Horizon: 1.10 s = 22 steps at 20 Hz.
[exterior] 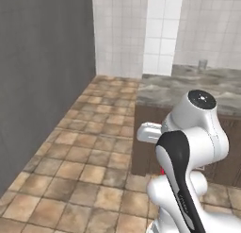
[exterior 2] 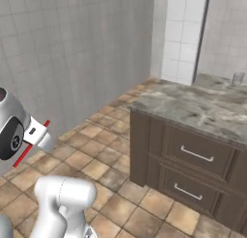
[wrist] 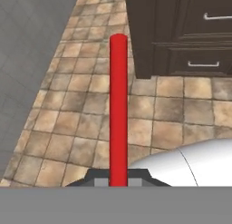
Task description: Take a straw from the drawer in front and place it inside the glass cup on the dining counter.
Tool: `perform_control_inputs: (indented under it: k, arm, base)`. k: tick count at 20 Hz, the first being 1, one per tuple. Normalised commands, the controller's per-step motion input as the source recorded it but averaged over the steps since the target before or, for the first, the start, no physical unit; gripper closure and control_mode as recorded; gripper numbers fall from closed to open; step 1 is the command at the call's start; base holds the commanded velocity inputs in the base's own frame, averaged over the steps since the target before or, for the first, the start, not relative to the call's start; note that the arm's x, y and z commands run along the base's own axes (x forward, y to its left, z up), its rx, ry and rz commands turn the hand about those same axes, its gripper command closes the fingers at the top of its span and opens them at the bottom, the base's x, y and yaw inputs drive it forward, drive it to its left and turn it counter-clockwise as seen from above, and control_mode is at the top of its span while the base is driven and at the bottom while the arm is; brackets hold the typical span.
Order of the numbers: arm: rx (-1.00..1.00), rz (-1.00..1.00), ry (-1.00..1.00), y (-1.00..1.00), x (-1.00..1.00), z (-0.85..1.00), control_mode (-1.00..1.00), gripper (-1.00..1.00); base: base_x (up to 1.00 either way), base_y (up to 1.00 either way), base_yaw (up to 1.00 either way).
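Holding the straw clamped in my tool, with the red stick pointing out over the tiled floor. Glass cup stands on the far end of the marble desk, well apart from the straw. Both drawers in the desk's base are shut.

White arm folded close over its base, elbow raised; gripper low, jaws clamped tight on the straw.

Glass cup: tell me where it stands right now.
The glass cup stands upright on the dining counter, at its far end near the white tiled wall. In the left base view it is at upper right.
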Motion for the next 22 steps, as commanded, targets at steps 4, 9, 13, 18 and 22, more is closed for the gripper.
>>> perform_control_inputs:
  k: [4, 9, 13, 18, 22]
  arm:
    - [0.0, 0.0, 0.0, 0.0, 0.0, 0.0, 1.0, 1.0]
    - [0.0, 0.0, 0.0, 0.0, 0.0, 0.0, 1.0, 1.0]
    - [0.0, 0.0, 0.0, 0.0, 0.0, 0.0, 1.0, 1.0]
    - [0.0, 0.0, 0.0, 0.0, 0.0, 0.0, 1.0, 1.0]
    - [0.0, 0.0, 0.0, 0.0, 0.0, 0.0, 1.0, 1.0]
  base:
    - [0.99, 0.9, -0.37]
    - [1.0, 0.91, -0.34]
    - [1.0, 0.87, -0.34]
    - [1.0, 0.85, -0.34]
    - [1.0, 0.81, -0.34]
